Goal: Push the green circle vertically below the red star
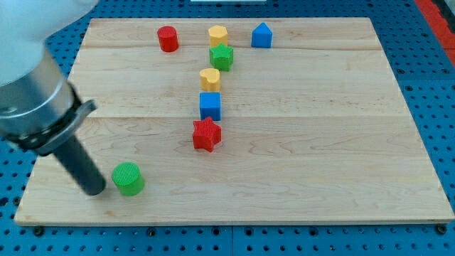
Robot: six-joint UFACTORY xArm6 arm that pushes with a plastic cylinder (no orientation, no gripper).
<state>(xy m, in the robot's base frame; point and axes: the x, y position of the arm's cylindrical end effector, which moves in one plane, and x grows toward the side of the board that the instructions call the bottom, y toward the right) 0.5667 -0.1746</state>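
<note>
The green circle (128,178), a short ribbed cylinder, sits near the view's bottom-left corner of the pale wooden surface (320,142). My tip (95,190) stands just beside it on the view's left; the two do not touch, since a narrow strip of bare wood shows between them. There is no pincer on this arm, only the straight matte rod slanting down from a grey metal collar at the view's left edge, so nothing is grasped.

The red star (207,134), with grooved sides and blunt points, lies up and to the view's right of the green circle, well apart from it. Just above the star, nearly touching, is a blue cube (210,106). Above that sits a yellow block (210,78), seemingly heart-shaped, then a green star (222,56), and a yellow hexagon (217,34) touching the green star's upper edge.

A red cylinder (168,38) stands to the view's left of the yellow hexagon, and a blue house-shaped block (261,35) to its right. The board's planks show fine grain and lie on a blue perforated base (426,43).
</note>
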